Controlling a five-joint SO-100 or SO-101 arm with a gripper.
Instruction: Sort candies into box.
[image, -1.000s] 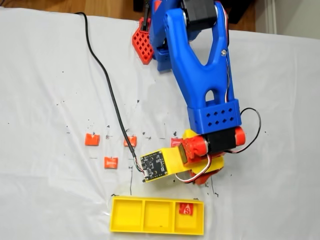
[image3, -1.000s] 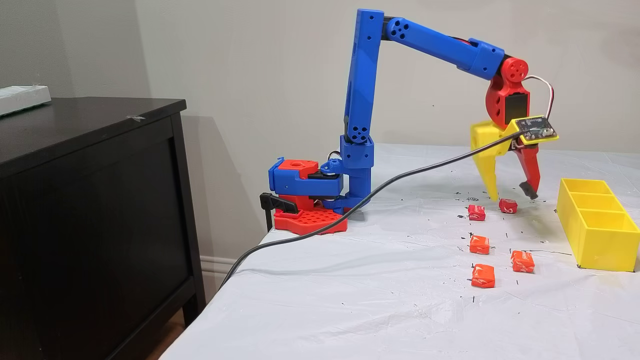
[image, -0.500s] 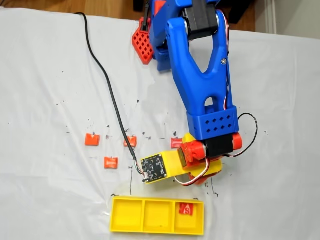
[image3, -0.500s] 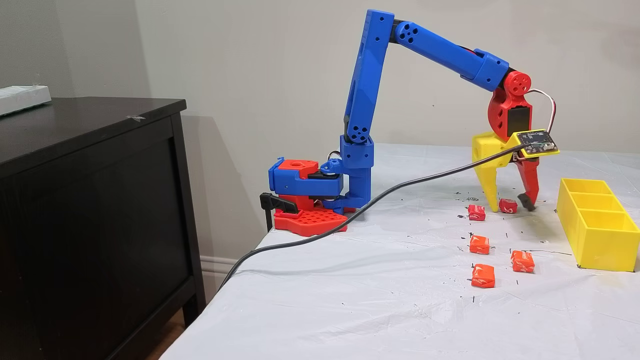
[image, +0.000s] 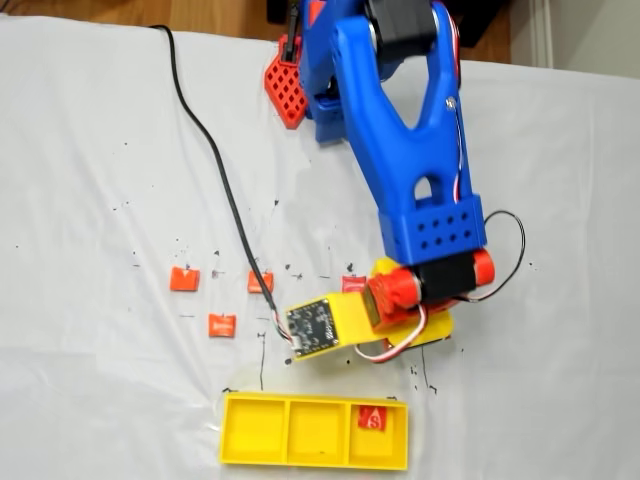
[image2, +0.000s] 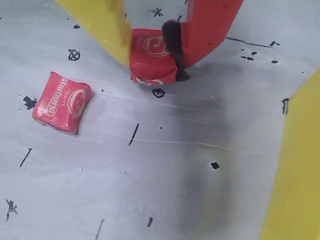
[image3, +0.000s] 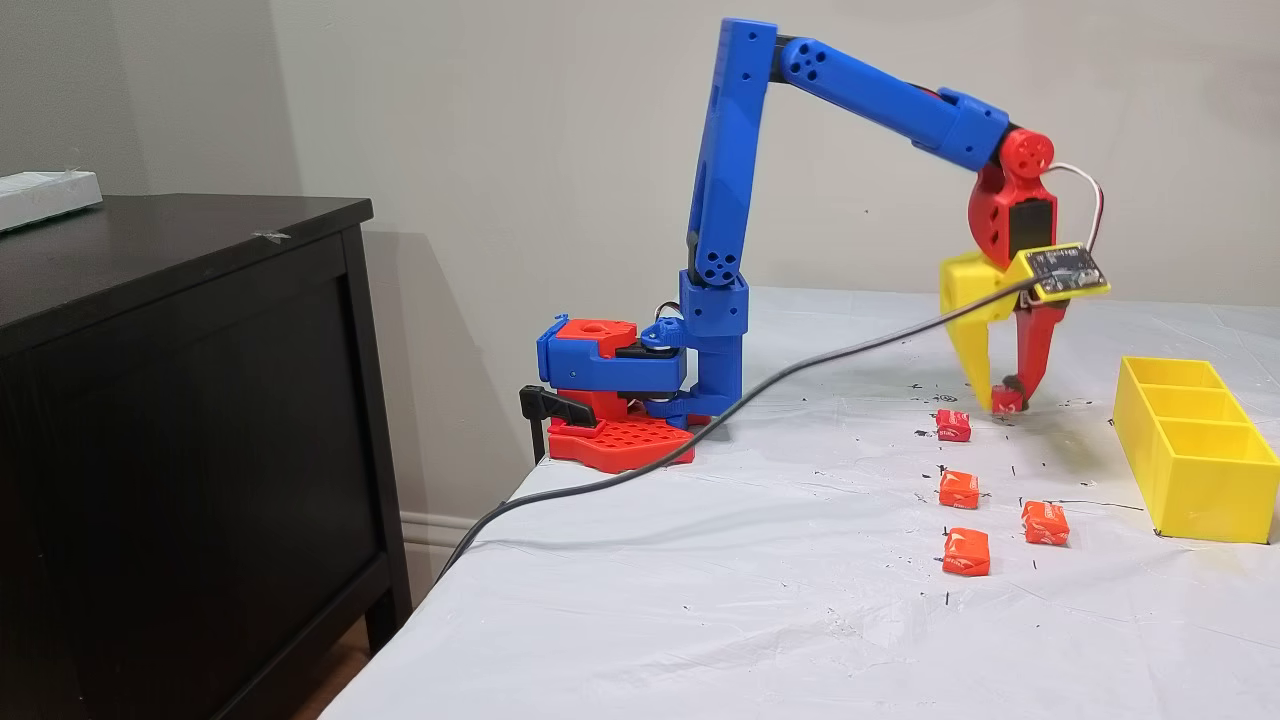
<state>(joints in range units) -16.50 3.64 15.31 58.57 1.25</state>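
In the wrist view the gripper has its yellow and red fingers clenched on a red candy that sits low over the white table. Another candy lies at eight o'clock from it, the yellow box at four o'clock.

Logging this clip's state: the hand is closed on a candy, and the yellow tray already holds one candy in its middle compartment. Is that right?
Not quite. The hand is closed on a candy, but the candy in the tray lies in an end compartment of the yellow tray, the right one in the fixed view from above, not the middle.
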